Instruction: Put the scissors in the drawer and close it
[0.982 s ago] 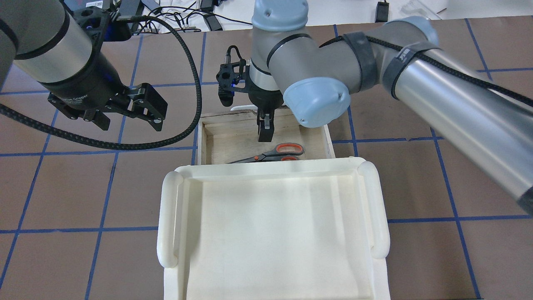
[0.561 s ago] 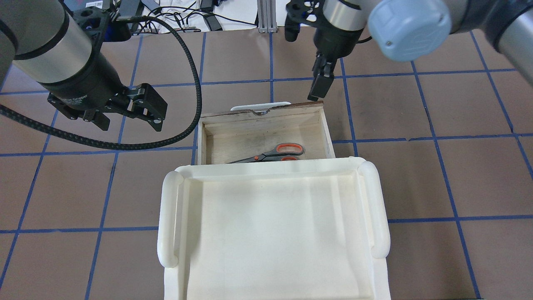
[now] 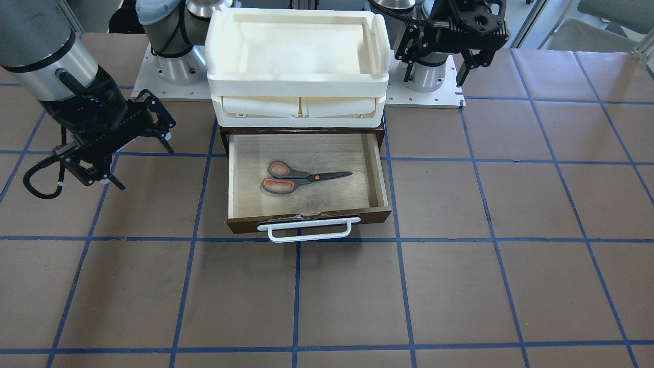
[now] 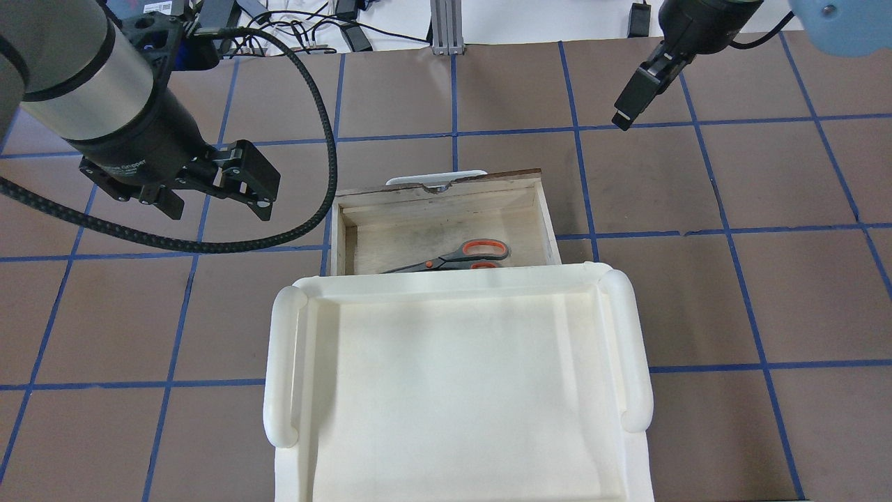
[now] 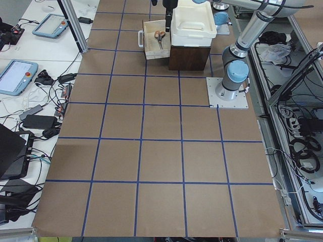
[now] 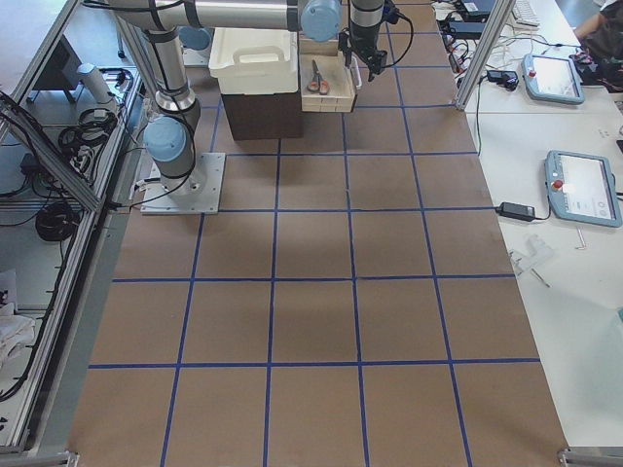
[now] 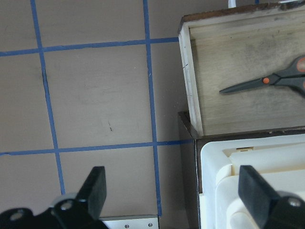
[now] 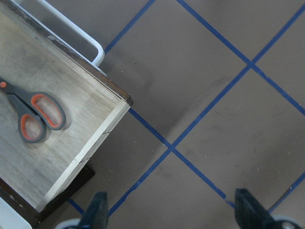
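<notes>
**Scissors in the open drawer, both grippers off to the sides**

The small pair of scissors with grey handles lined orange-red (image 3: 301, 179) lies flat on the pale wood floor of the wide, shallow drawer with a dark brown front (image 3: 245, 224). The blades look shut together, though they are small in every view. The drawer stands open beneath the cream plastic tray unit (image 3: 296, 76), with its white bar handle (image 3: 309, 235) on the side away from the robot. The left gripper (image 4: 219, 208) hangs off the drawer's left side, jaws spread wide and empty. The right gripper (image 8: 172, 210) hangs beyond the drawer's front right corner, over the brown bench with blue tape lines (image 3: 460, 286), jaws likewise apart and holding nothing.
</notes>
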Robot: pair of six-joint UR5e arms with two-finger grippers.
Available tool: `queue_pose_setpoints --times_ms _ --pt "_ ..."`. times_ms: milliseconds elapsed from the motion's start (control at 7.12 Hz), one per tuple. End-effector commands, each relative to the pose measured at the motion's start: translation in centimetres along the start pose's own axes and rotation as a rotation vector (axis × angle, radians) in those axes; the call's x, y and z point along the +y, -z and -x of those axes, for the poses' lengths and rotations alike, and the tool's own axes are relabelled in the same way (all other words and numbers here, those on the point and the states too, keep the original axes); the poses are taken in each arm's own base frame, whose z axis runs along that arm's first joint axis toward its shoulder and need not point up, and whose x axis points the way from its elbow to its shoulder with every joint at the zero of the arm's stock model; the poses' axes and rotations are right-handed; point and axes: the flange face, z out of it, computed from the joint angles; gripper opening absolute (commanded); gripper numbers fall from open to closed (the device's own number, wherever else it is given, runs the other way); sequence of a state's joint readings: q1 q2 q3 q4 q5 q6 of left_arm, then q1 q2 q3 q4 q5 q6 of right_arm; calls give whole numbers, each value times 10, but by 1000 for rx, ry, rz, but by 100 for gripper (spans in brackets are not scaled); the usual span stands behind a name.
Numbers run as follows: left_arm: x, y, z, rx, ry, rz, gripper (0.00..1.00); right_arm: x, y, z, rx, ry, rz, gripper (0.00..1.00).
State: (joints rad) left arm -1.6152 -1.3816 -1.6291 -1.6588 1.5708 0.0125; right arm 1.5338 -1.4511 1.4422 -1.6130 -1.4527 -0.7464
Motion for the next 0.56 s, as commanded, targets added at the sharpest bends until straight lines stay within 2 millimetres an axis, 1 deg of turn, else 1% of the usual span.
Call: queue_pose_setpoints --times_ms 0,140,281,421 --pt "0 -1 0 5 -1 4 100 -14 -2 38 118 -182 75 96" --pt "-1 -3 -1 6 -3 9 100 -17 0 48 130 -369 57 96" --pt "-8 -13 0 11 3 29 100 -15 5 48 147 -513 40 96" --pt "-10 -31 -1 12 -3 61 100 -12 14 47 156 -545 11 97"
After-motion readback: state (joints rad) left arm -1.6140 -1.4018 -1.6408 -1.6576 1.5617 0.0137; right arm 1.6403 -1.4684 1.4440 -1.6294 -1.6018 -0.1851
